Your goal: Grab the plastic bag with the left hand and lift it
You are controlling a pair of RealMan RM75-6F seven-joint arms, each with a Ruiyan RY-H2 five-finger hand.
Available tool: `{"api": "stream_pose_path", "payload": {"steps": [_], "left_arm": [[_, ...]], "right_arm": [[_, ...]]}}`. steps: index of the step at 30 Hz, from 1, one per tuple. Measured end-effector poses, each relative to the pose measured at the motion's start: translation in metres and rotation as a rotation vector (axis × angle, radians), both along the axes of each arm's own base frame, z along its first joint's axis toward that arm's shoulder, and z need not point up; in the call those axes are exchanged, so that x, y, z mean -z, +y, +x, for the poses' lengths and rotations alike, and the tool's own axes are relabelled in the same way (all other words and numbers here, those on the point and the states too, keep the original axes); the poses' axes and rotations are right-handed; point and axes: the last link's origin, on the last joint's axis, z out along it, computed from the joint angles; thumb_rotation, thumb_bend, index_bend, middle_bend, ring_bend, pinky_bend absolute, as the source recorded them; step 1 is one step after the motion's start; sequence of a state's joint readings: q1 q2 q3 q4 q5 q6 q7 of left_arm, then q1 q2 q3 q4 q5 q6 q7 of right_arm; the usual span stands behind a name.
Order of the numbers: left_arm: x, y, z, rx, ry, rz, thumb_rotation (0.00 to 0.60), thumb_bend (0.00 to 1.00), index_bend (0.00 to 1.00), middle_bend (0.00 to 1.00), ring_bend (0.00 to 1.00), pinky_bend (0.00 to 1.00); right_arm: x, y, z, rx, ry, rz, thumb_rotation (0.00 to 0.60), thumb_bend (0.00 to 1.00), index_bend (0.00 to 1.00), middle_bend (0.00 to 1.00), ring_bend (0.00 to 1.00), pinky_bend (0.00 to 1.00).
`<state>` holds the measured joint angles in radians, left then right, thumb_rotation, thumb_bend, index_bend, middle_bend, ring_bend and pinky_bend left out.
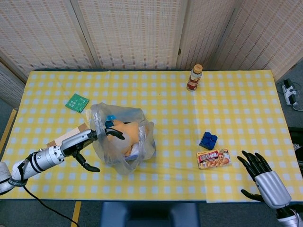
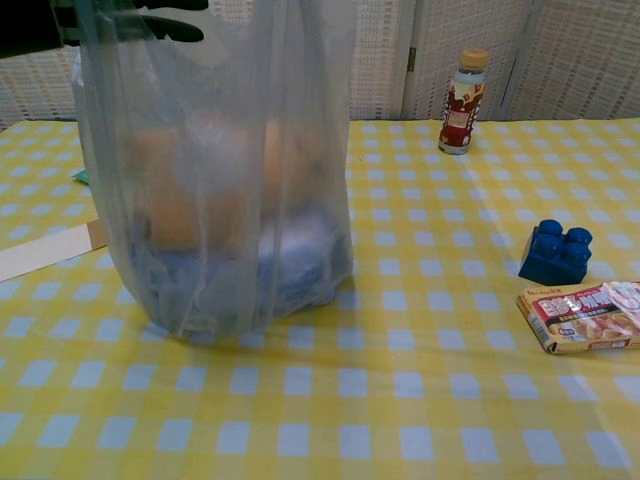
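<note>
The clear plastic bag (image 1: 122, 137) stands on the bench (image 1: 236, 99) toward its left front part, its bottom resting on the yellow checked cloth. Inside it lie an orange plush toy (image 1: 124, 139) and something blue (image 2: 290, 265). The left robot hand (image 1: 87, 140) reaches open over the bag's upper edge, dark fingers (image 2: 165, 28) hooked through the top while others are spread below. The right robot hand (image 1: 265, 182) hangs off the bench's right front corner with its fingers apart, holding nothing. A drink bottle (image 1: 194, 77) stands near the far edge. A blue block (image 1: 208, 140) and a snack packet (image 1: 213, 158) lie just beside each other toward the right front. A green card (image 1: 77, 102) lies near the left edge.
</note>
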<state>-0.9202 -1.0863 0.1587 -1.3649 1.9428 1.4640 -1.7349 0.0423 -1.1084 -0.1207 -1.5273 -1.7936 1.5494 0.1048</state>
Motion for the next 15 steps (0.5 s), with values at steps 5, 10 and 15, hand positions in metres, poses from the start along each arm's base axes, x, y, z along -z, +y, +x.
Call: {"api": "stream_pose_path", "payload": {"steps": [5,10,15], "left_arm": [[0.0005,0.0027,0.0055,0.004,-0.015,-0.006,0.6,0.09,0.18,0.23,0.09,0.1],[0.0023,0.0014,0.0075,0.01,-0.024,-0.022,0.6,0.09,0.18,0.23,0.09,0.1],[0.0059,-0.0002,0.01,0.024,-0.027,-0.041,0.6,0.09,0.17,0.22,0.09,0.11]], "right_arm": [[-0.0015,-0.0005,-0.0014,0.006,-0.002,-0.003,0.6,0.0,0.0,0.0,0.0,0.0],[-0.0023,-0.0011,-0.0019,0.008,-0.003,-0.005,0.6,0.0,0.0,0.0,0.0,0.0],[-0.0034,-0.0008,-0.0018,0.007,-0.004,-0.01,0.6,0.0,0.0,0.0,0.0,0.0]]}}
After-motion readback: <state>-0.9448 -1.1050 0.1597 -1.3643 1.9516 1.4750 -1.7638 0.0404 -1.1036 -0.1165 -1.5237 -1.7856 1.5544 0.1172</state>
